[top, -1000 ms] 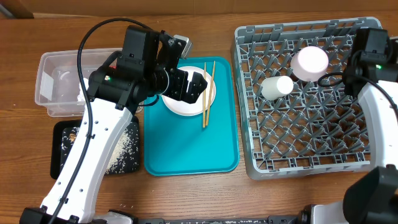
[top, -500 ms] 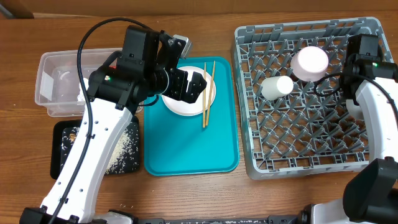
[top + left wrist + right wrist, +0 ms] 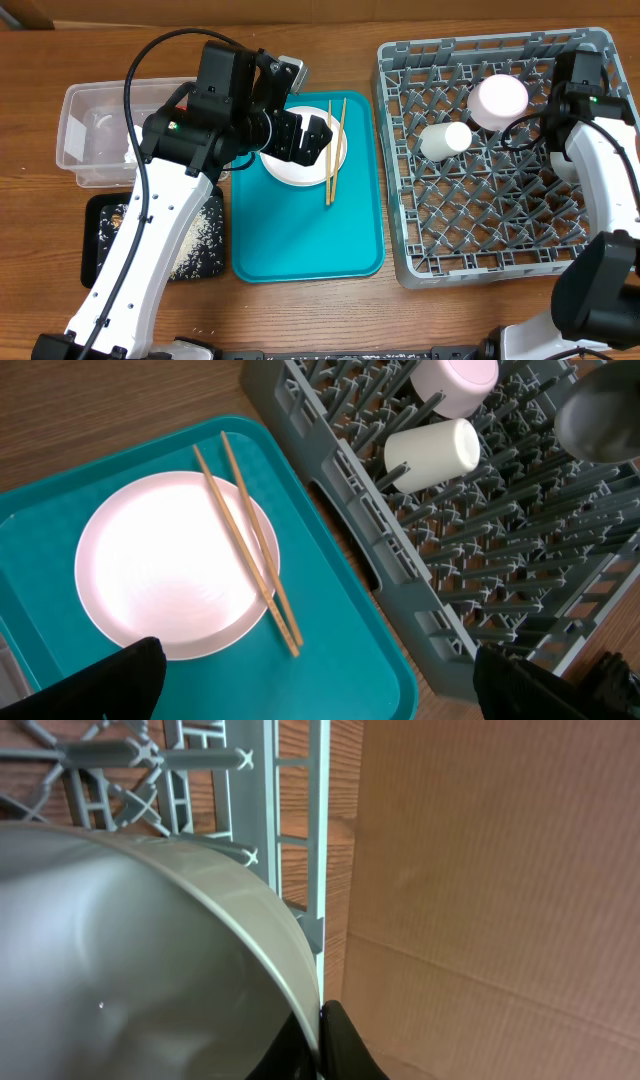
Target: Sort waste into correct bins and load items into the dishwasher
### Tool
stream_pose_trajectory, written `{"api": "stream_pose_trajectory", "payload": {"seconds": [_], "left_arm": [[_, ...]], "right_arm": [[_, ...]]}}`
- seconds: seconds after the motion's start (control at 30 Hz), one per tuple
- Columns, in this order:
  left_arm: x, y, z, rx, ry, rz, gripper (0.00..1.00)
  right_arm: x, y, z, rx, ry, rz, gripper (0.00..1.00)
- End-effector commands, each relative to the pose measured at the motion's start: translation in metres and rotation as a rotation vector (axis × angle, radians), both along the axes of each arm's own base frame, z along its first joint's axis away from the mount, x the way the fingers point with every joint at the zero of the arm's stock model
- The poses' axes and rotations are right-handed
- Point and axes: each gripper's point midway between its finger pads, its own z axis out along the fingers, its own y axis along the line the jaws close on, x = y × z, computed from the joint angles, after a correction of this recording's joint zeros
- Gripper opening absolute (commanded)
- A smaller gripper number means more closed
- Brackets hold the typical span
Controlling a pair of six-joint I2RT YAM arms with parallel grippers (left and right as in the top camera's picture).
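Hanging over the far-left part of the teal tray [image 3: 300,240], the left arm [image 3: 170,200] holds the left fingers [image 3: 318,130] above the pale pink plate [image 3: 290,168]. The chopsticks [image 3: 330,170] lie side by side across the plate's right edge. On the worktop [image 3: 300,310], the clear tub [image 3: 90,110] and black tray [image 3: 95,245] sit left of the teal tray, with food scraps [image 3: 118,215] and pale crumbs in the black tray. The dish rack [image 3: 500,230] holds an upturned pink bowl [image 3: 499,100] and a white cup [image 3: 446,140] on its side. The right arm [image 3: 585,75] hangs over the rack's far-right corner.

From the left wrist, the left fingers [image 3: 110,680] are spread wide with nothing between them, above the plate [image 3: 160,570] and chopsticks [image 3: 250,550].

From the right wrist, the right fingers [image 3: 345,1045] pinch the rim of the white bowl [image 3: 120,950] over the rack's edge [image 3: 265,810], beside brown cardboard [image 3: 480,900].
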Motion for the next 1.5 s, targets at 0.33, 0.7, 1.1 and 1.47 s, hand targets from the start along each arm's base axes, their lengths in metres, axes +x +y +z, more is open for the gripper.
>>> {"api": "stream_pose_trajectory", "payload": {"seconds": [0.33, 0.7, 1.1, 1.47], "left_arm": [[0.002, 0.002, 0.009, 0.006, -0.036, -0.008, 1.0], [0.002, 0.002, 0.009, 0.006, -0.036, -0.008, 1.0], [0.002, 0.002, 0.009, 0.006, -0.036, -0.008, 1.0], [0.002, 0.002, 0.009, 0.006, -0.036, -0.008, 1.0]], "right_arm": [[0.001, 0.004, 0.001, -0.009, 0.024, 0.02, 0.04], [0.011, 0.028, 0.0, -0.007, 0.04, 0.085, 0.36], [0.02, 0.056, -0.002, -0.002, 0.054, 0.158, 0.56], [0.035, 0.103, -0.021, 0.18, -0.036, 0.221, 0.59]]}}
